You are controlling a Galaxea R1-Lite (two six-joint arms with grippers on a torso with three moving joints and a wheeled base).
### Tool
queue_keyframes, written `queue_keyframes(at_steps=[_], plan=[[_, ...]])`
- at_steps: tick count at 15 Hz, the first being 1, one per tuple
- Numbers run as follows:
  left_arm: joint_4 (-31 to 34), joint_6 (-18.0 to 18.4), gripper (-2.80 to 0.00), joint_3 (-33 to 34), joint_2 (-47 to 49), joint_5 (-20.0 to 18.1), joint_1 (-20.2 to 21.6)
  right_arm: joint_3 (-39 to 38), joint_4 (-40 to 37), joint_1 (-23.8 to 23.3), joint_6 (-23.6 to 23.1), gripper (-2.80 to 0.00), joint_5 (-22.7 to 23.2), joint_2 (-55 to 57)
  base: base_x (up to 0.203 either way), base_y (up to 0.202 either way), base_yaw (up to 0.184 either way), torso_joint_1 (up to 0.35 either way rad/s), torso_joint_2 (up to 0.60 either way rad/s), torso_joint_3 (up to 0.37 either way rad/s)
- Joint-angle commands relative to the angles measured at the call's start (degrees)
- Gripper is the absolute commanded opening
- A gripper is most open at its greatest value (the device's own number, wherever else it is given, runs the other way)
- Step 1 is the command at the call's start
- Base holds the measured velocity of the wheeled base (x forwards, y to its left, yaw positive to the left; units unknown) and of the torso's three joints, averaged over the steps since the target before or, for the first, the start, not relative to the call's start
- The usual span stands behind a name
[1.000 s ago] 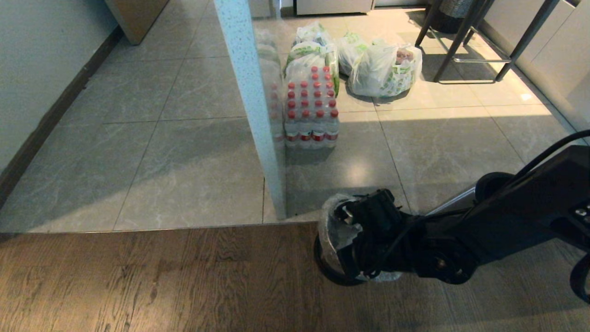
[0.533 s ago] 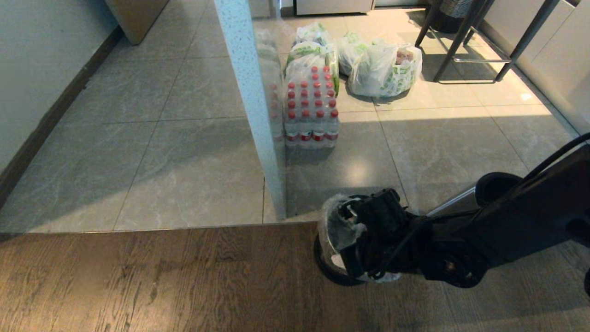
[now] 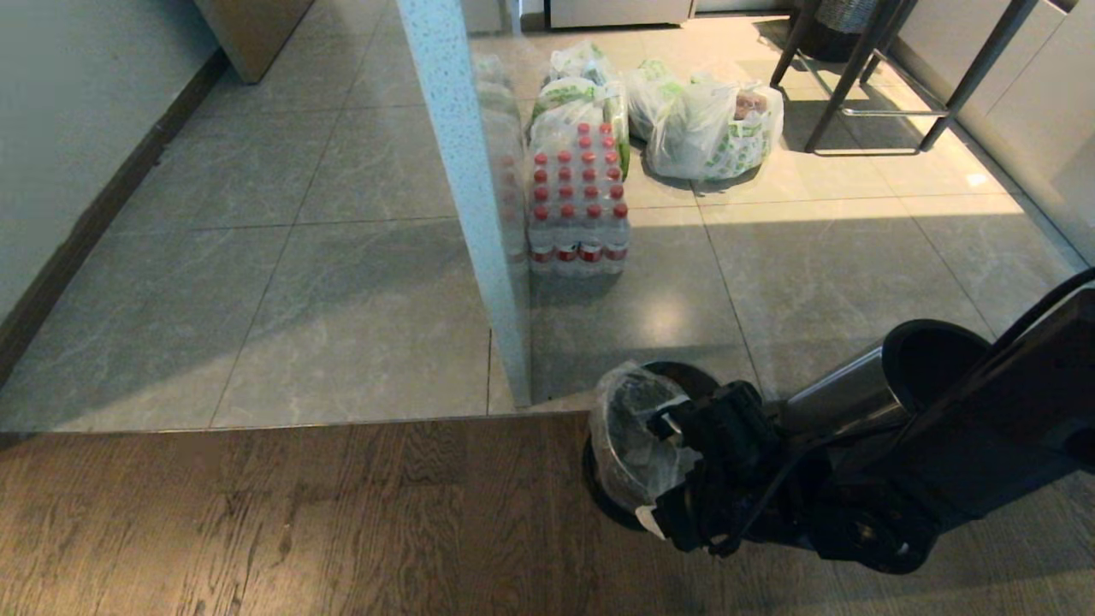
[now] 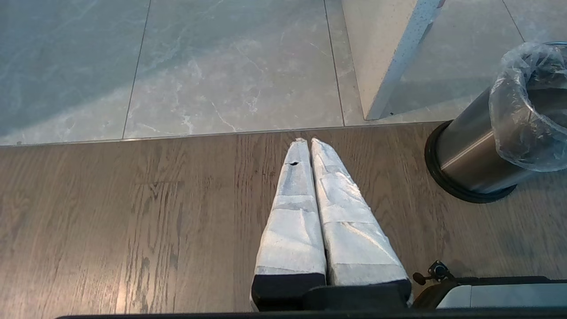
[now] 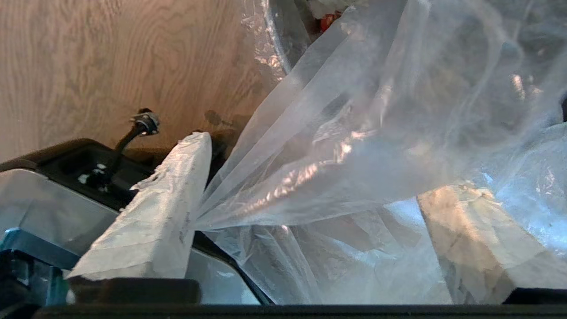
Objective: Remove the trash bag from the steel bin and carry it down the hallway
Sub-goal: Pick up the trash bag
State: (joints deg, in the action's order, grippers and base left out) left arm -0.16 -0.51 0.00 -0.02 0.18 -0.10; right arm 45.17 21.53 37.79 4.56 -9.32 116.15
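Your right claw (image 5: 310, 212) sits spread at the steel bin's (image 4: 469, 150) rim, trash bag (image 5: 354, 146) film draped between its fingers; your left claw (image 4: 306, 141) is pressed together.

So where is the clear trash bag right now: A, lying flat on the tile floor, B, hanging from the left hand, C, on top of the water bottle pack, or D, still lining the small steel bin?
D: the trash bag still drapes over the rim of the steel bin, with the right hand at its edge and plastic between its spread fingers.
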Motion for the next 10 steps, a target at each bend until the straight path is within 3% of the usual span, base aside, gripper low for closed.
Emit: queue_keyframes(at_steps=[1, 3, 10], plan=[[0.0, 0.0, -2.80, 0.1, 0.0, 0.0, 0.0, -0.8, 3.4, 0.0, -0.6, 0.00, -0.4, 1.1, 0.000, 0.000, 0.000, 0.000, 0.00, 0.000], [0.0, 0.0, -2.80, 0.1, 0.0, 0.0, 0.0, -2.3, 6.7, 0.0, -3.9, 0.00, -0.8, 2.0, 0.000, 0.000, 0.000, 0.000, 0.00, 0.000], [0.0, 0.0, -2.80, 0.1, 0.0, 0.0, 0.0, -1.6, 10.8, 0.1, -6.7, 0.00, -0.9, 5.5, 0.000, 0.000, 0.000, 0.000, 0.00, 0.000]])
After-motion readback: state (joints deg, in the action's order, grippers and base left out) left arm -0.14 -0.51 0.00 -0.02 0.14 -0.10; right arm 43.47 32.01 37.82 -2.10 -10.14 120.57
